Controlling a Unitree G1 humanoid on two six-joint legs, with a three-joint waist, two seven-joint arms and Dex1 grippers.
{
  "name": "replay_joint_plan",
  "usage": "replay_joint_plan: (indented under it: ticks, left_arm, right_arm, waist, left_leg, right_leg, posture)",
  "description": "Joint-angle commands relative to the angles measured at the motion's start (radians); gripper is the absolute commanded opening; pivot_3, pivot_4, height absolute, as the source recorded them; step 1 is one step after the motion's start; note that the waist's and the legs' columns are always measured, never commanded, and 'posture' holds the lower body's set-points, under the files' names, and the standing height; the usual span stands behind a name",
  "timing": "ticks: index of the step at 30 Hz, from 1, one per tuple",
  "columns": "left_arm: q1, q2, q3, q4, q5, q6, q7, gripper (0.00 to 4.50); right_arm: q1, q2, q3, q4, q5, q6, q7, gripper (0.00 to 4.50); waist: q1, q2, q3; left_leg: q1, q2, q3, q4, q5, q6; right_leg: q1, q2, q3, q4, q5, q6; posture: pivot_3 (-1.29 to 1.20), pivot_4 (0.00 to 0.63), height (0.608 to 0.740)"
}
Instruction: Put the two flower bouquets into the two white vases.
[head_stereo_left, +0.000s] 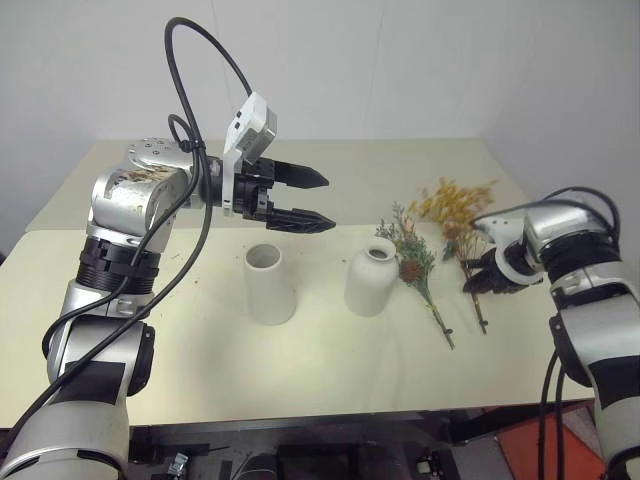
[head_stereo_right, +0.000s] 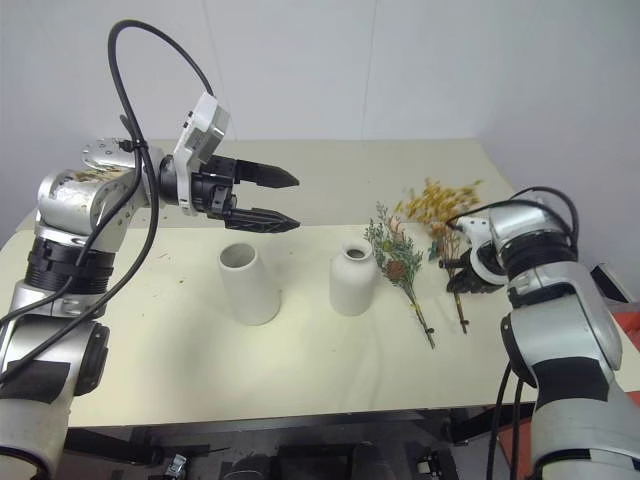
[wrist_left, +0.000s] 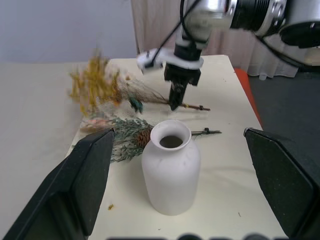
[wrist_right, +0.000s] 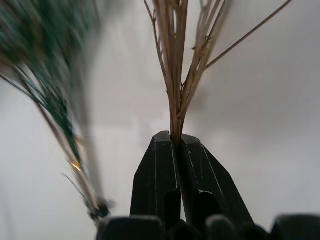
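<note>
1. My right gripper (wrist_right: 177, 150) is pinched tight on the thin stems of the yellow bouquet (head_stereo_left: 455, 205), low on the bunch; the blossoms fan out past my fingertips toward the far side of the table (head_stereo_left: 330, 370).
2. The green bouquet (head_stereo_left: 412, 255) lies flat on the table just beside that gripper, on its inner side, stems running roughly alongside the yellow ones.
3. The bottle vase (head_stereo_left: 371, 277) stands upright just beyond the green bouquet, further inward from my right gripper.
4. The cone vase (head_stereo_left: 268, 283) stands upright near the bottle vase, on the side away from my right gripper; the two do not touch.
5. My left gripper (head_stereo_left: 312, 199) hangs above the table with its fingers spread wide and nothing between them, pointing across toward my right side. The cone vase sits below it, and the bottle vase stands ahead, framed between the fingers in the left wrist view.
</note>
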Motion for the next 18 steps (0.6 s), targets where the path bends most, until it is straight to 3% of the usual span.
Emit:
replay_joint_plan:
  ticks: [1,7,11,18]
  left_arm:
    - [-0.021,0.031,0.047,0.007,0.007,-0.022,0.002,4.5]
    - [-0.009,0.109,0.062,0.024,0.028,-0.041,-0.03,4.5]
    - [0.023,0.17,0.09,0.008,0.03,-0.062,-0.041,4.5]
    - [0.131,0.271,0.187,-0.07,-0.009,-0.087,-0.067,4.5]
  right_arm:
    - [-0.045,-0.042,-0.167,-0.02,0.017,0.0,-0.114,0.03]
    - [0.002,0.003,-0.521,-0.323,0.115,-0.188,-0.32,0.03]
    - [0.133,0.137,-0.602,-0.692,0.224,-0.358,-0.314,0.03]
    - [0.172,0.332,-0.586,-0.9,0.389,-0.451,-0.26,0.03]
  waist:
    - [0.0,0.0,0.0]
    - [-0.008,0.003,0.002]
    - [-0.016,0.003,0.002]
    - [-0.021,0.004,0.002]
  left_leg:
    - [0.0,0.0,0.0,0.0,0.0,0.0]
    - [-0.001,0.0,0.0,0.0,0.0,0.0]
    - [-0.001,0.001,-0.001,-0.001,0.0,0.0]
    - [-0.003,0.001,-0.001,0.0,0.0,0.0]
  right_leg:
    - [0.0,0.0,0.0,0.0,0.0,0.0]
    - [-0.001,0.0,0.001,0.0,-0.001,0.003]
    - [-0.002,0.001,0.001,0.001,-0.003,0.006]
    - [-0.003,0.001,0.0,0.001,0.001,0.0]
  posture:
    - [0.0,0.15,0.74]
    - [0.0,0.15,0.74]
    - [0.0,0.15,0.74]
    - [0.0,0.15,0.74]
